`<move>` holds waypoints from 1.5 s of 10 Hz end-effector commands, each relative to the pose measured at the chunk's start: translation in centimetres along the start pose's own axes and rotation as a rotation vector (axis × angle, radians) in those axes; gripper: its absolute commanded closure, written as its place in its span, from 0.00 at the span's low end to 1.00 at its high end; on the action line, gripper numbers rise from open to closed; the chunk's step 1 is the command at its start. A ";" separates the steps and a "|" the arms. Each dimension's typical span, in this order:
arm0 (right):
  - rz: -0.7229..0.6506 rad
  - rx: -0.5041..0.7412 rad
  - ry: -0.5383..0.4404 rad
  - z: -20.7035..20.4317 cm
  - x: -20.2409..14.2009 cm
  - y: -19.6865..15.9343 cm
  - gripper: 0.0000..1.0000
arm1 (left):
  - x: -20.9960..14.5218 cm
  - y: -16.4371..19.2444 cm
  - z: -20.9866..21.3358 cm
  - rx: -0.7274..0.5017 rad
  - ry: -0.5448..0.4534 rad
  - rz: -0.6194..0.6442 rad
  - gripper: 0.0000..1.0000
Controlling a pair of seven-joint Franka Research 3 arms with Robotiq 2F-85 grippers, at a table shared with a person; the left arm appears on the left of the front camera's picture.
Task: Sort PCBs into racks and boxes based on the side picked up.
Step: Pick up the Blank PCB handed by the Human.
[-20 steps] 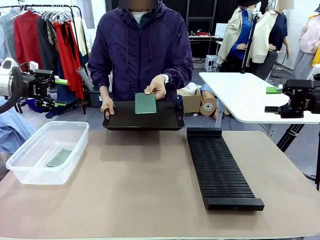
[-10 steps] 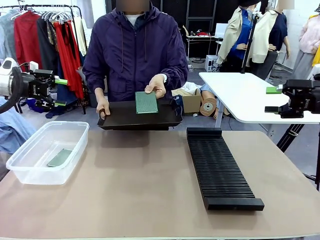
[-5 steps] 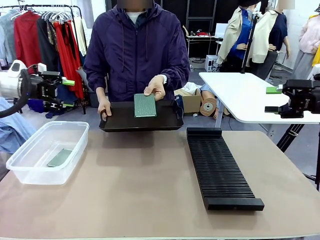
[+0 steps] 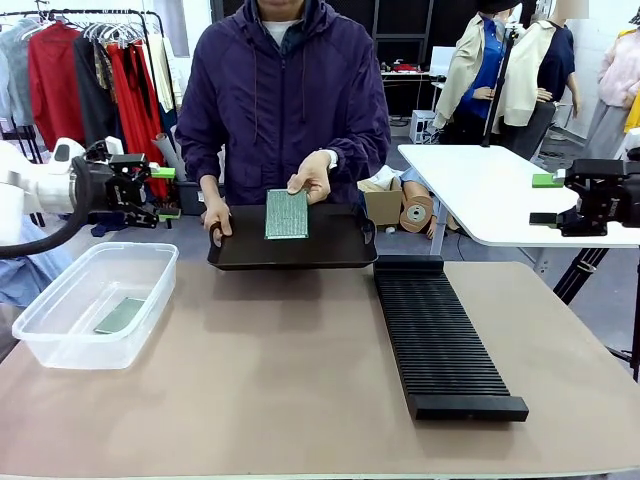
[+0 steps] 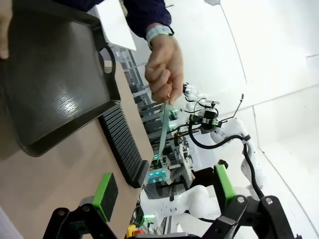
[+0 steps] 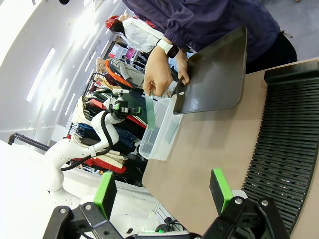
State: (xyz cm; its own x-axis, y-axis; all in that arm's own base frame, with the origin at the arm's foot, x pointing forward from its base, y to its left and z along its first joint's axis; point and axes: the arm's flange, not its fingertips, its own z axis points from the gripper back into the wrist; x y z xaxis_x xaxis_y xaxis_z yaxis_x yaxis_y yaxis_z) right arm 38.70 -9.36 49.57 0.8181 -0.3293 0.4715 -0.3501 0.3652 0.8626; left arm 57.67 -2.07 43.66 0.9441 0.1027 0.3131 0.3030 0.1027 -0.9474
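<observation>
Taking the offered PCB (image 4: 287, 214) cleanly looks like the step in hand.

In the front view, a person's hand (image 4: 313, 176) pinches the board by its top edge and stands it upright over a black handled tray (image 4: 330, 245), dotted face toward the robot. The other hand (image 4: 217, 220) grips the tray's handle. The left gripper (image 4: 165, 193) hangs near the tray's left end, jaws apart and empty. Its arm reaches in level from picture left, fingers aimed across at the board. The right gripper (image 4: 545, 200) waits well apart at the far right, also spread and holding nothing. A clear tub (image 4: 60, 340) under the left arm holds a second PCB (image 4: 120, 315) lying flat. The slotted black rack (image 4: 440, 335) lies to the right.

In the left wrist view, the board hangs edge-on from the person's fingers, roughly centred between the two green pads (image 5: 105, 189). That line-up suits a straight approach. The pads should close on the free lower part, square to both faces and clear of the fingers, and grip firmly before the board is released.

In the right wrist view, the wrist is rolled so the table stands sideways. Its pads (image 6: 221, 189) are parted, with the board far off beyond the tray.
</observation>
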 end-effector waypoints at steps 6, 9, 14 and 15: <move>0.006 0.002 -0.012 -0.1 0.1 0.2 0.00 | -2.4 1.1 -6.3 -0.027 -0.036 -0.023 0.00; 0.006 0.002 -0.012 -0.1 0.1 0.2 0.00 | -1.8 2.8 -9.3 -0.042 -0.022 -0.052 0.00; 0.006 0.002 -0.012 -0.1 0.1 0.2 0.00 | -2.5 4.1 -13.8 -0.108 0.051 -0.130 0.00; 0.006 0.002 -0.012 -0.1 0.1 0.2 0.00 | -2.3 4.0 -14.6 -0.123 0.031 -0.133 0.00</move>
State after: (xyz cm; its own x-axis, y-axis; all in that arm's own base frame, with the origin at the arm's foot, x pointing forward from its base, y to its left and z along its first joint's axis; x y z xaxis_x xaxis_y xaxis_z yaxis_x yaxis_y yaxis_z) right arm 38.70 -9.36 49.57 0.8181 -0.3293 0.4715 -0.3501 0.3653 0.8625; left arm 58.09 -15.87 38.04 0.9112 0.0311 0.4108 0.4102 0.0255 -0.9117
